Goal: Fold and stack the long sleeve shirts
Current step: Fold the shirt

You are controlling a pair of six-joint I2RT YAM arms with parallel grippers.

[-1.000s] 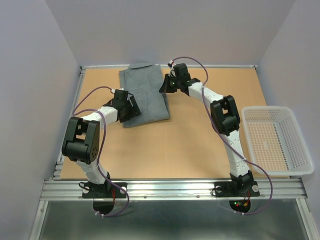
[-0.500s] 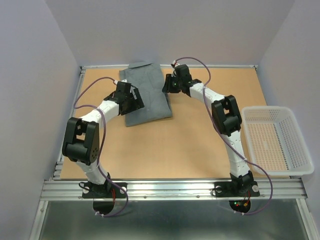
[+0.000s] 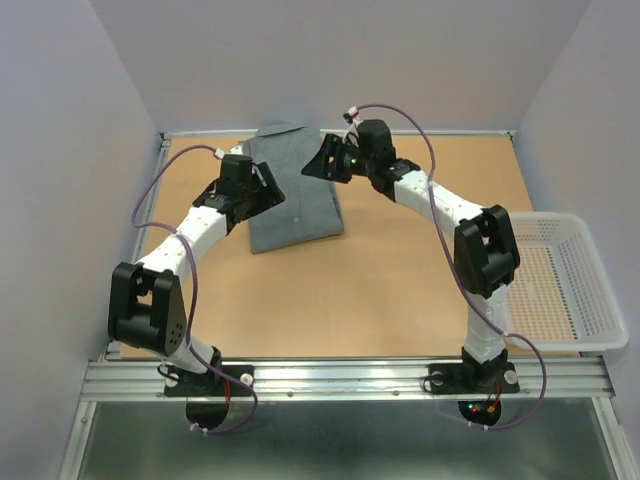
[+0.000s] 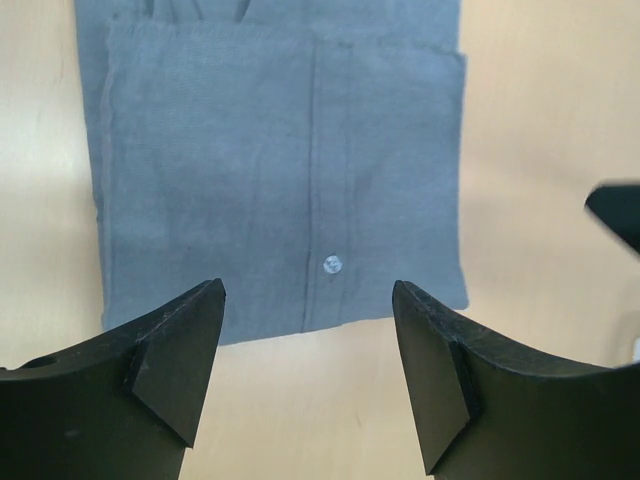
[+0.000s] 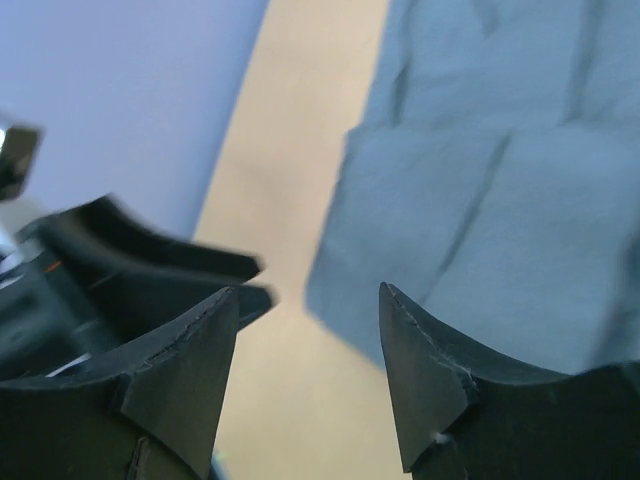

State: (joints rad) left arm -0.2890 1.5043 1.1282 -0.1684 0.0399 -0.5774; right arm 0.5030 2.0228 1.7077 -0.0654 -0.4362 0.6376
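The plain medium-grey cloth button-up shirt [image 3: 305, 205] lies folded into a flat, roughly rectangular packet at the far edge of the brown board worktop [image 3: 380, 290], left of centre, with its pointed collar [image 3: 281, 130] at the back wall. In the left wrist view the button placket runs down the middle of the packet, with one small pale button [image 4: 331, 264] near the packet's near edge. The left gripper [image 4: 308, 300] hangs over the left side of the shirt, jaws spread wide with nothing between them. The right gripper [image 5: 307, 300] is at the shirt's far right edge, jaws likewise apart and empty; its wrist view is blurred and shows only grey cloth, bare board, pale wall and the other black gripper opposite. The two gripper heads face each other across the shirt and hide parts of its sides from above. A white mesh plastic basket [image 3: 560, 290] sits at the right edge, well apart from the shirt. Purple cables [image 3: 385, 108] loop over both arms.
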